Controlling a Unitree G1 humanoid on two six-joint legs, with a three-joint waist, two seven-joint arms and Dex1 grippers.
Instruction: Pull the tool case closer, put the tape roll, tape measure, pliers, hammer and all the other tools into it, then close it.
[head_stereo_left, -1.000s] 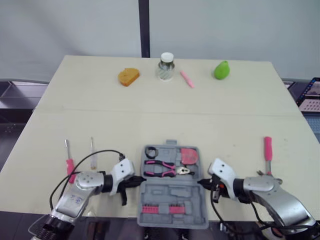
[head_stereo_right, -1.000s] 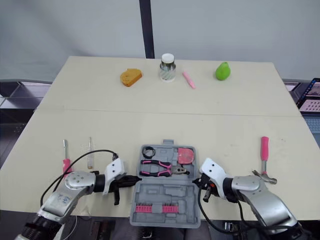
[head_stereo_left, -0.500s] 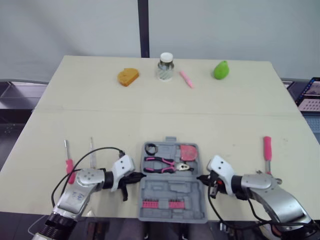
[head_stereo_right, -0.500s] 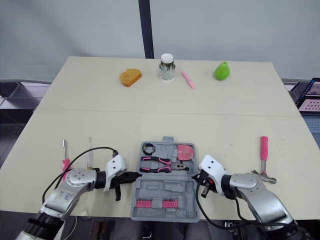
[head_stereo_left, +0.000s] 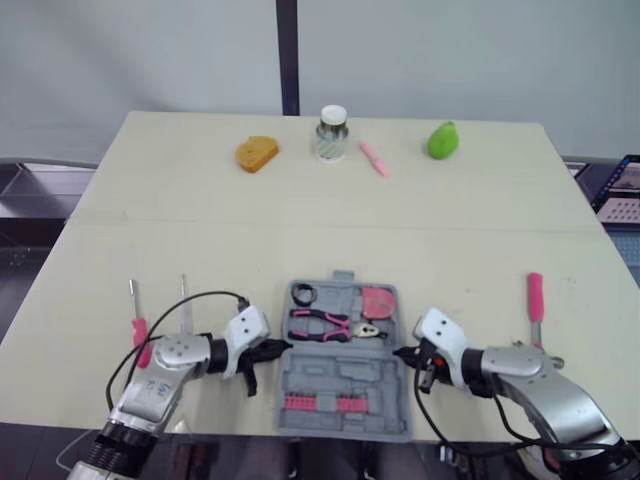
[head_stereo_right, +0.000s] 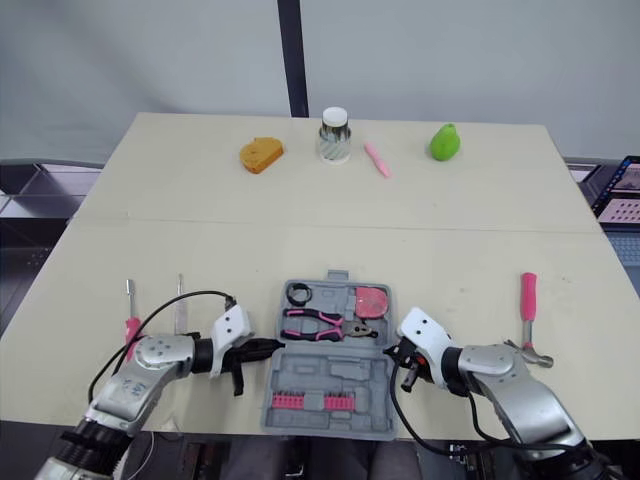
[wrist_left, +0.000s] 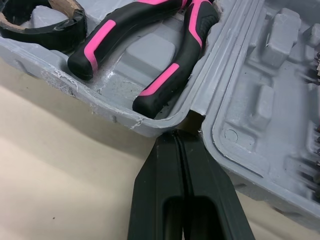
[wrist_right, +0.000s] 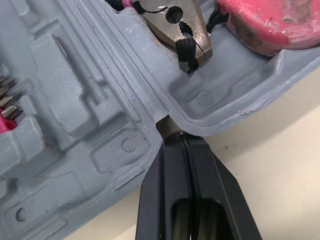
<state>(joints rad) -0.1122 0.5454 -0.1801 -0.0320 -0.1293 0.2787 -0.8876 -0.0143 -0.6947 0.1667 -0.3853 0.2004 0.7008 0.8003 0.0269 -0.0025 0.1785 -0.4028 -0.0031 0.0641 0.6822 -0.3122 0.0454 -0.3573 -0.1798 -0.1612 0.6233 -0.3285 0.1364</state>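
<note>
Left wrist view has the left gripper (wrist_left: 176, 134) with both fingers pressed flat together, gripping nothing, tips lodged in the hinge notch of the open case (wrist_left: 260, 100). In the right wrist view the right gripper (wrist_right: 181, 135) is likewise closed and empty, set in the notch at the opposite end. Pinned from both sides like this, the case can probably be dragged straight without twisting. It lies at the near edge of the table (head_stereo_left: 300, 230), between the arms. Pliers (head_stereo_left: 325, 322), tape roll (head_stereo_left: 304, 295) and tape measure (head_stereo_left: 377, 302) sit in its far half. The hammer (head_stereo_left: 536, 300) lies well to the right and two screwdrivers (head_stereo_left: 140, 325) to the left, both outside, so packing looks unfinished
</note>
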